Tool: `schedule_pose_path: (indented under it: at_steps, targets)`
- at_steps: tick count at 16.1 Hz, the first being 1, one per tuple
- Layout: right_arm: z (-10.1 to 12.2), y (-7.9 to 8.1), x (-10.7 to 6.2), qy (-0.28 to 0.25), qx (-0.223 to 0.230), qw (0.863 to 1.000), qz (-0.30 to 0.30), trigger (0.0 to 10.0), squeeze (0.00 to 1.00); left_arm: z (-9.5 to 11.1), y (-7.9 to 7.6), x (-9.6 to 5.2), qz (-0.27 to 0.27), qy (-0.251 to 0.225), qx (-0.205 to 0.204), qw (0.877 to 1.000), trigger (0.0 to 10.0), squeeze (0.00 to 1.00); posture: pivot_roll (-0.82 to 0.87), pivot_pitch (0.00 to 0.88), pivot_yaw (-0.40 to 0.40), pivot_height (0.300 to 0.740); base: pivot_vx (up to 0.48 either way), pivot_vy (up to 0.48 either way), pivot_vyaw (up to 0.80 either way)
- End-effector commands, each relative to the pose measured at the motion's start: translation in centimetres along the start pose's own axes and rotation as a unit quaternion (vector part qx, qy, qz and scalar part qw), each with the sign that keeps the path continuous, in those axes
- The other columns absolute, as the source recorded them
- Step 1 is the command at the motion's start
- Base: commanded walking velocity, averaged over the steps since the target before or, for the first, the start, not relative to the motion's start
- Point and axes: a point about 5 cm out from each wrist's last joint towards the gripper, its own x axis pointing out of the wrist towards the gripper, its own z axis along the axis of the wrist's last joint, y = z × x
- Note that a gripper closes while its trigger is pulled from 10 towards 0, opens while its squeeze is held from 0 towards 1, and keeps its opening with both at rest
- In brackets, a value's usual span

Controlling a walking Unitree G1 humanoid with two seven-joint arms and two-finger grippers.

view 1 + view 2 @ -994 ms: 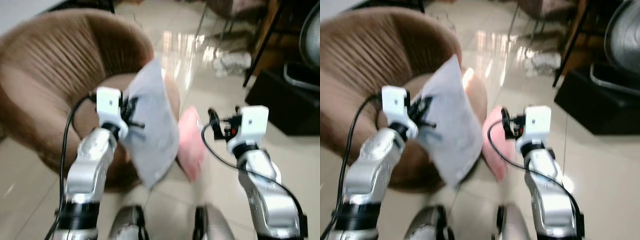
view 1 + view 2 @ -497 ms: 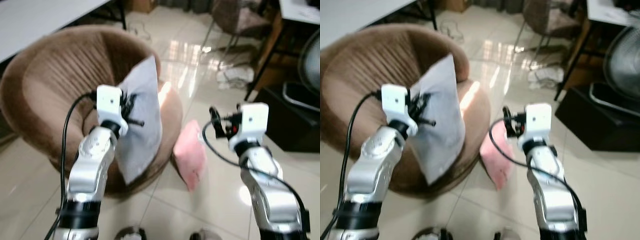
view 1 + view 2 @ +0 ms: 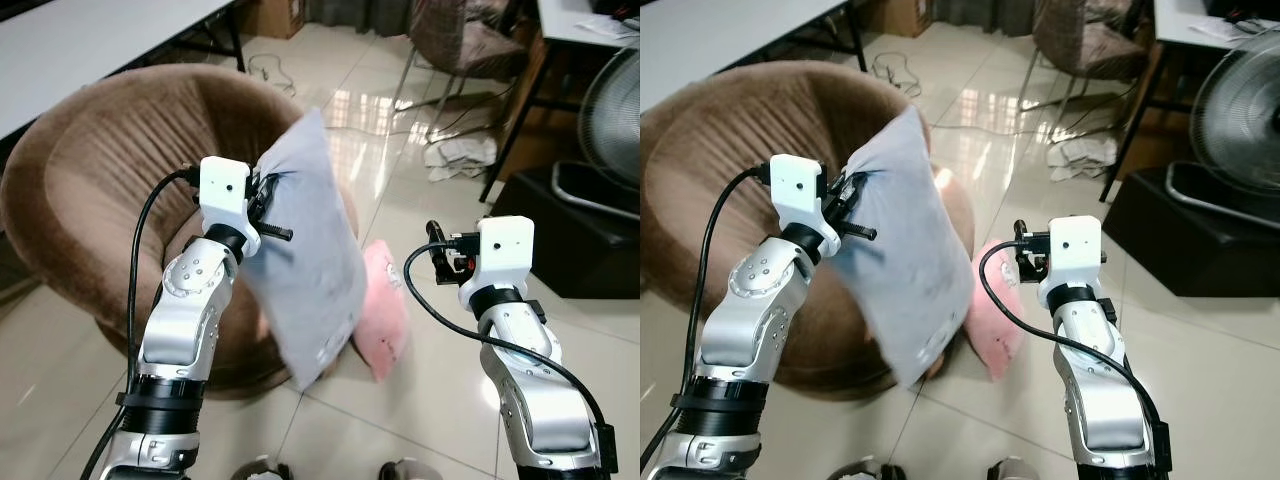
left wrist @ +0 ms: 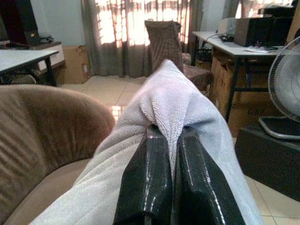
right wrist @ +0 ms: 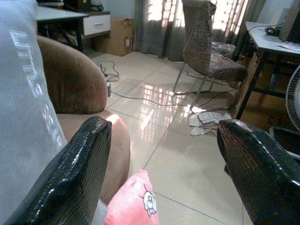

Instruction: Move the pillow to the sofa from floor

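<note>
Holding the grey pillow (image 3: 305, 270) by its top edge, left gripper (image 4: 168, 154) pinched tight on a fold, hanging right in front of the round brown sofa (image 3: 90, 170). Lifting higher than a moment ago, nearly there. Right gripper (image 5: 159, 159) waiting wide open, holding nothing, beside the sofa above a pink pillow (image 3: 385, 325) on the floor.

Glossy tiled floor (image 3: 420, 400): round brown sofa (image 3: 90, 180), pink pillow (image 3: 385, 315) beside it.

Home living room: sofa (image 3: 90, 180), fan (image 3: 610, 110)
</note>
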Motion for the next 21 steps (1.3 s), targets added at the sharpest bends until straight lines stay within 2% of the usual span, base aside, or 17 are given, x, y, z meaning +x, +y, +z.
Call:
schedule_pose_path:
  at_steps: [1, 3, 6, 10, 15, 21]
  targets:
    - [0.0, 0.6, -0.2, -0.005, 0.009, 1.0, 0.023, 10.0, 0.0, 1.4, 0.2, -0.1, 0.003, -0.038, 0.009, 0.999, 10.0, 0.0, -0.08, 0.074, 0.055, 0.74, 0.307, 0.0, 0.0]
    - [0.0, 1.4, -0.3, -0.009, -0.003, 0.999, 0.047, 10.0, 0.0, 1.5, 0.6, -0.1, 0.011, -0.039, 0.018, 0.999, 10.0, 0.0, -0.07, 0.072, 0.05, 0.74, 0.352, 0.0, 0.0]
    - [-0.1, 1.3, 0.0, -0.008, 0.0, 0.999, 0.041, 10.0, 0.0, 1.4, 0.9, -0.1, 0.021, -0.039, 0.02, 0.999, 10.0, 0.0, -0.07, 0.071, 0.041, 0.74, 0.354, 0.0, 0.0]
    - [-0.6, 1.4, -0.1, -0.005, -0.02, 0.999, 0.042, 10.0, 0.0, 0.9, 0.4, -0.4, 0.016, -0.032, 0.024, 0.999, 10.0, 0.0, -0.06, 0.061, 0.057, 0.74, 0.348, 0.0, 0.0]
    - [-1.0, 1.7, -0.2, -0.003, -0.03, 0.999, 0.04, 10.0, 0.0, 1.1, 0.1, 0.0, 0.007, -0.033, 0.031, 0.999, 10.0, 0.0, -0.06, 0.052, 0.07, 0.74, 0.344, 0.0, 0.76]
    - [-1.2, 1.0, -0.1, -0.004, -0.018, 1.0, 0.013, 10.0, 0.0, 1.1, -0.2, 0.4, -0.009, -0.032, 0.035, 0.999, 10.0, 0.0, -0.06, 0.048, 0.09, 0.74, 0.344, 0.0, 0.0]
